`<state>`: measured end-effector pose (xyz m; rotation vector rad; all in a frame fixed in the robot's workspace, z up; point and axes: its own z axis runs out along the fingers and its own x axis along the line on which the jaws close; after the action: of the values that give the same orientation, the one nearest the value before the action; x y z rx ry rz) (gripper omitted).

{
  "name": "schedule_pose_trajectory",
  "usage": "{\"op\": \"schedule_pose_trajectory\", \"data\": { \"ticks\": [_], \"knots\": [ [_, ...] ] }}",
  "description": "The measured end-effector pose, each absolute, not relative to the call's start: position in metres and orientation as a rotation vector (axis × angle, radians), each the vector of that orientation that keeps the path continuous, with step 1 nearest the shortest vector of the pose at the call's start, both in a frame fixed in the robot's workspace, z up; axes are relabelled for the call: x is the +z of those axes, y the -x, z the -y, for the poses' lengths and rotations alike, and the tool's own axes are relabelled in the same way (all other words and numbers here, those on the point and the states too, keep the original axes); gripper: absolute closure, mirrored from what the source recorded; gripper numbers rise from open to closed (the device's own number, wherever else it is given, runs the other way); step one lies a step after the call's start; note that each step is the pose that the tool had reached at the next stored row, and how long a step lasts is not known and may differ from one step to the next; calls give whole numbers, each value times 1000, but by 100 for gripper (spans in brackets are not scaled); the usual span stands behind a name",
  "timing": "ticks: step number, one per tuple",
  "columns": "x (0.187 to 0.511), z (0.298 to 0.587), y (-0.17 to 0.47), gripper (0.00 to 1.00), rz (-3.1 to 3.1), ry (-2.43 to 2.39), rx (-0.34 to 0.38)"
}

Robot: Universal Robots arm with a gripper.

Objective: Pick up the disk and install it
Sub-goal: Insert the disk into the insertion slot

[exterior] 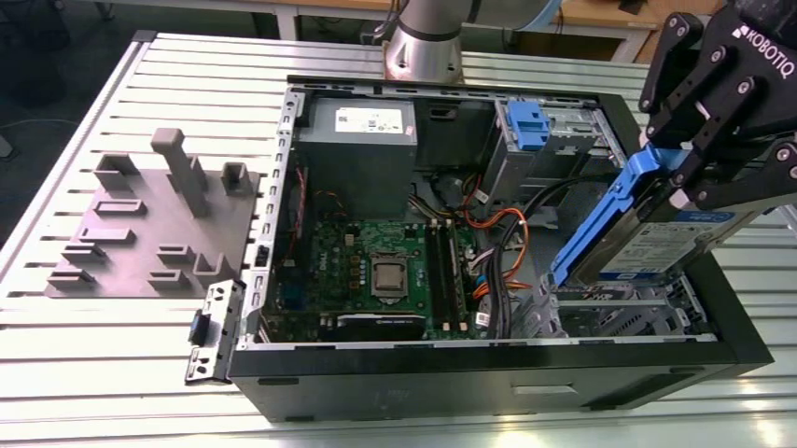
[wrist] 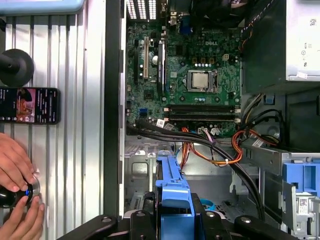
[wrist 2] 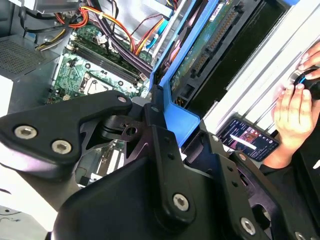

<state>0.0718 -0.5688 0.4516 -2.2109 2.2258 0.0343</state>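
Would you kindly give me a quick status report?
Gripper shut on the disk. Disk tilted above the open computer case. Cables lie inside.

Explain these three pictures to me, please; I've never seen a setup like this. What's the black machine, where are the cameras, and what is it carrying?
The black machine is a robot arm's gripper, seen from a camera standing off the arm in the exterior view. It is shut on the disk, a silver hard drive in a blue frame, held tilted above the corner of an open computer case lying on a slatted metal table. A grey slotted tray sits beside the case. The other two pictures come from cameras riding on the arm, looking down past the gripper into the case. They also show a person's hands and a phone on the table.
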Motion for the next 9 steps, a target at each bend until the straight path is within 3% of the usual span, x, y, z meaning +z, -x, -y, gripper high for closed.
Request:
{"op": "schedule_pose_trajectory", "data": {
  "ticks": [9],
  "knots": [
    [444,569,-74,64,-2224,2213,34]
  ]
}}
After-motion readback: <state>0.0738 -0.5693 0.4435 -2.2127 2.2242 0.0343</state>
